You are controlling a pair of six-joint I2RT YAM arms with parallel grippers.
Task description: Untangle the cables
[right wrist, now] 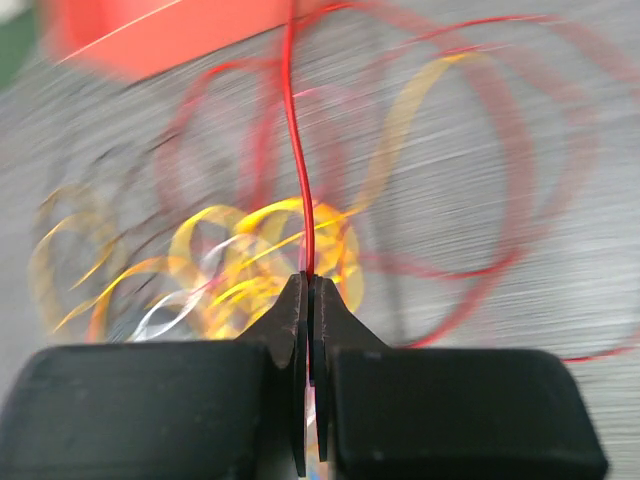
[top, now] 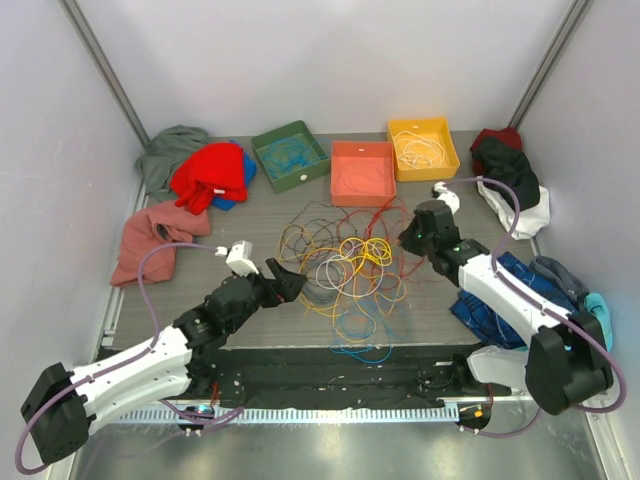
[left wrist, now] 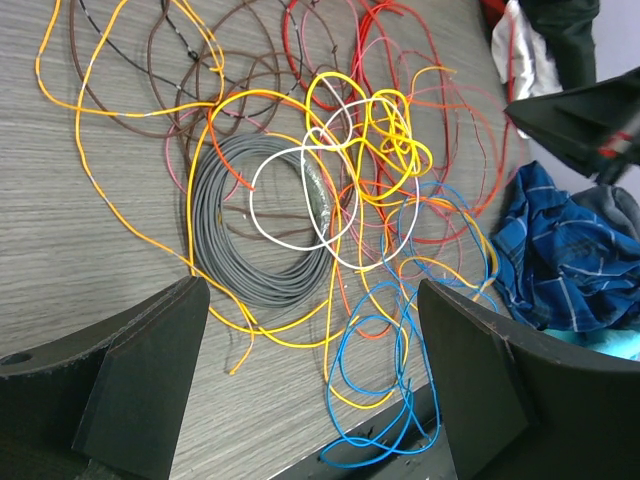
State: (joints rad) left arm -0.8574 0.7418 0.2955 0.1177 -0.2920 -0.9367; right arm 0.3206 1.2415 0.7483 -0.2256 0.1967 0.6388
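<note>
Beside the cables (top: pixel 345 265), right gripper (right wrist: pixel 309 285) pinches a red wire (right wrist: pixel 297 150); left gripper (left wrist: pixel 310 400) gapes wide, holding nothing

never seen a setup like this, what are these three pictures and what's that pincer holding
Two robot arms are bolted at a table's near edge. One picture looks down from above; the other two come from cameras on each wrist. A tangle of cables lies on the table, with three coloured bins and heaps of cloth around it. The right gripper is pinched shut on a red cable. The left gripper is open, holding nothing, near a grey coil.
</note>
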